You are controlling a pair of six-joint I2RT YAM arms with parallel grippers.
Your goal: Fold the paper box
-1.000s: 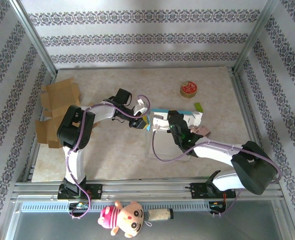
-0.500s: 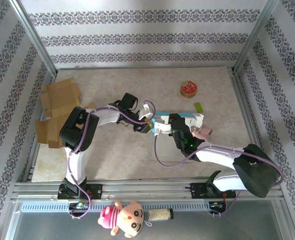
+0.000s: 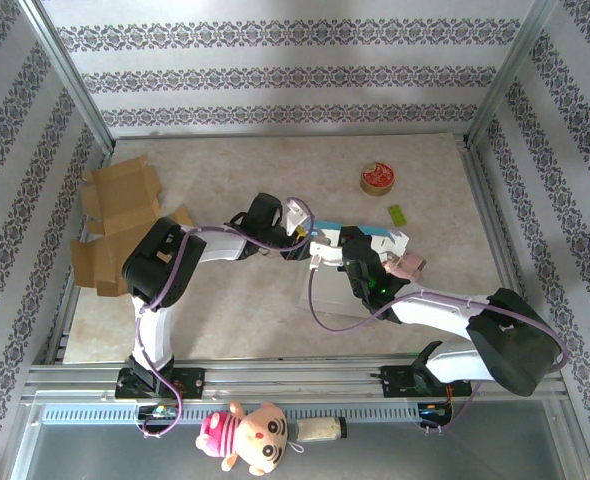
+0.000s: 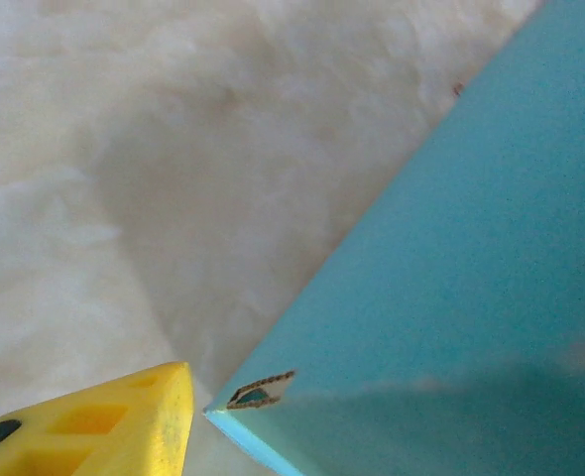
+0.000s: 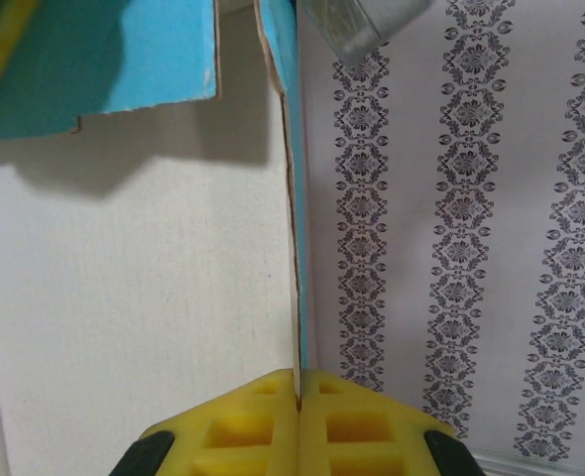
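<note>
Right wrist | right claw (image 5: 298, 385) clenched on paper box (image 5: 94, 59) panel | left claw (image 3: 296, 236) at corner, grip can't tell | seemingly half-folded, flaps left

On my left wrist camera, 1 yellow finger (image 4: 114, 421) of the left pincer (image 3: 301, 240) is cut by the bottom edge, so I cannot tell how its jaws stand; the paper box (image 4: 451, 278) runs off the right. The right pincer (image 5: 299, 392) is cropped below. A green piece (image 3: 397, 213) on the bench (image 3: 225, 300) is too small to name.
</note>
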